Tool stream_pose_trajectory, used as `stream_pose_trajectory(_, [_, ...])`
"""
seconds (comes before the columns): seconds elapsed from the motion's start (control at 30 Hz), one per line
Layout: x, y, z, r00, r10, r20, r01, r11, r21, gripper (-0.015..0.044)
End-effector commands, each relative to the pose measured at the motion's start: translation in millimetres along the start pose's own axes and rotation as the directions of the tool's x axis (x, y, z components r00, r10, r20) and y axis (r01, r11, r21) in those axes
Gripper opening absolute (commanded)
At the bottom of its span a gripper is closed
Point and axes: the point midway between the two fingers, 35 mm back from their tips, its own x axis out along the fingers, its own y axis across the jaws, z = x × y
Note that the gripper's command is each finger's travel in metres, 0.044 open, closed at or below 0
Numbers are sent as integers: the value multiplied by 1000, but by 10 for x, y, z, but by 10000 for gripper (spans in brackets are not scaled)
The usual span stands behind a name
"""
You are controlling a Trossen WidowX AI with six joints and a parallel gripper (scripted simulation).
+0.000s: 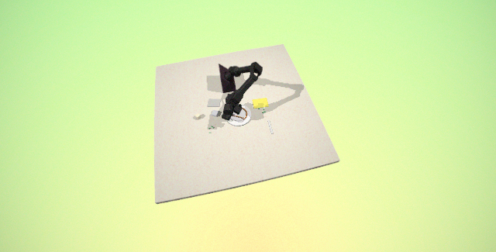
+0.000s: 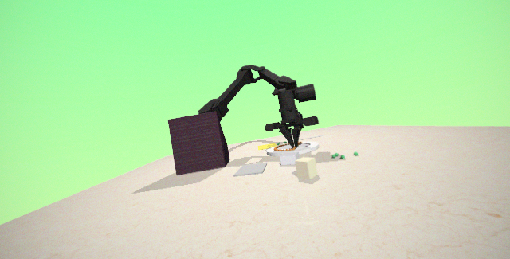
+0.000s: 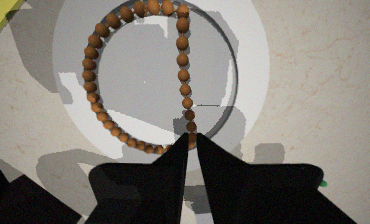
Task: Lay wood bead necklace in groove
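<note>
"Arm [image 1: 245, 85] [image 2: 232, 93]?"
"Bent, elbow [image 1: 256, 68] [image 2: 249, 69] high, forearm sloping down to the wrist."
"Claw [image 1: 229, 112] [image 2: 295, 147] [image 3: 192, 136]?"
"Pointing down, low over the table. Fingers nearly together, slim gap, pinched shut on something small. Tips converge in wrist view."
</note>
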Motion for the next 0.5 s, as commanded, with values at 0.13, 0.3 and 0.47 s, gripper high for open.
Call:
stream_pose_trajectory(0.13, [-42,3,-2,1000,0,3,0,1000,5,0])
stream_pose_trajectory(0.3, [-60,1,-6,1000,0,4,0,1000,7,0])
stream_pose_trajectory(0.47, [-61,-91,-60,1000,0,4,0,1000,7,0])
